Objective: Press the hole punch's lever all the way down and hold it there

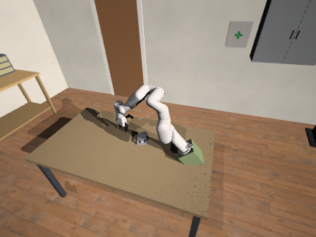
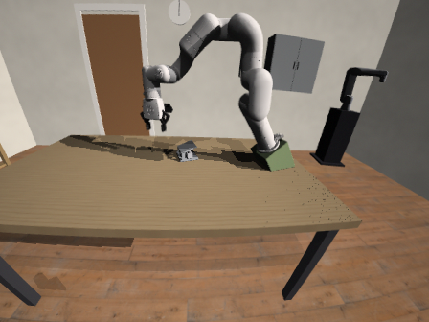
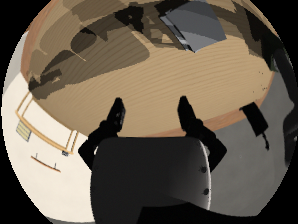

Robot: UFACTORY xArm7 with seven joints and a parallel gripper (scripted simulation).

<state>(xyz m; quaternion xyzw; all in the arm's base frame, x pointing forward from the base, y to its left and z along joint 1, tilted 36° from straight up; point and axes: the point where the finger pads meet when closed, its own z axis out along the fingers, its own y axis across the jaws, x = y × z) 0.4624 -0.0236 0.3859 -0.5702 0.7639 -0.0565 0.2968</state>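
Note:
The grey hole punch (image 1: 142,138) stands upright on the wooden table, near the far side, with its lever raised. It also shows in the exterior view (image 2: 187,151) and at the top of the wrist view (image 3: 193,23). My gripper (image 1: 124,128) hangs in the air to the left of the punch and above the table, fingers pointing down. It is open and empty in the exterior view (image 2: 156,125) and in the wrist view (image 3: 150,117). It touches nothing.
The arm's green base block (image 1: 192,153) sits on the table to the right of the punch. A wooden shelf (image 1: 14,92) stands at the far left, off the table. A black stand (image 2: 342,129) is on the floor at the right.

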